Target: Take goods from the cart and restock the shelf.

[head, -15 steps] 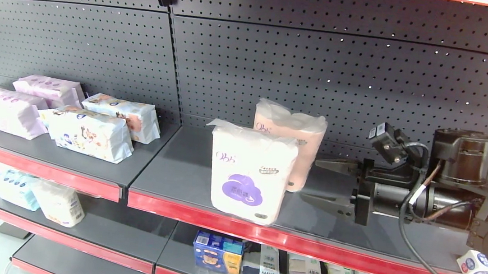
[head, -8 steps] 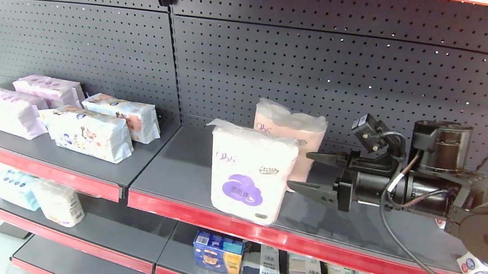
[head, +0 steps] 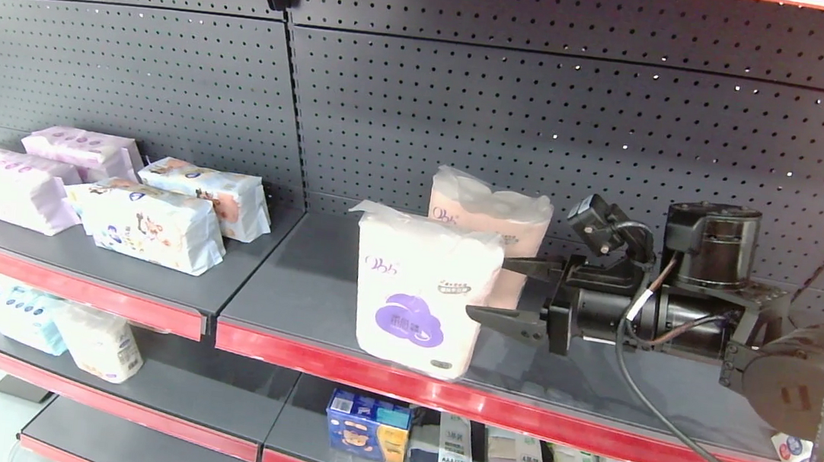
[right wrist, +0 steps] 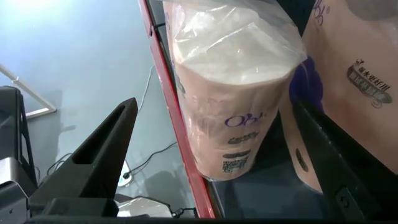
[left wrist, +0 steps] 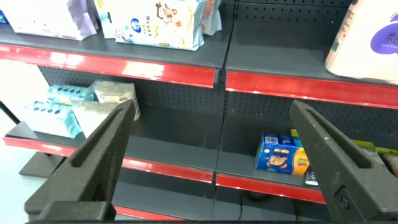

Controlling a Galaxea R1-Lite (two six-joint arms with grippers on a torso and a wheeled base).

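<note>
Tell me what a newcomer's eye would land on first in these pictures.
The black right end effector stands out: it is open and points sideways at a tall white tissue pack with a purple cloud, which stands near the front edge of the middle shelf. A pink pack stands just behind that one. Flat patterned packs lie further along the shelf to the left.

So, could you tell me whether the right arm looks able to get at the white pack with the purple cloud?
Probably yes: the open right hand is level with the white pack, right at its side, with nothing between them; the pink pack stands close behind.
</note>
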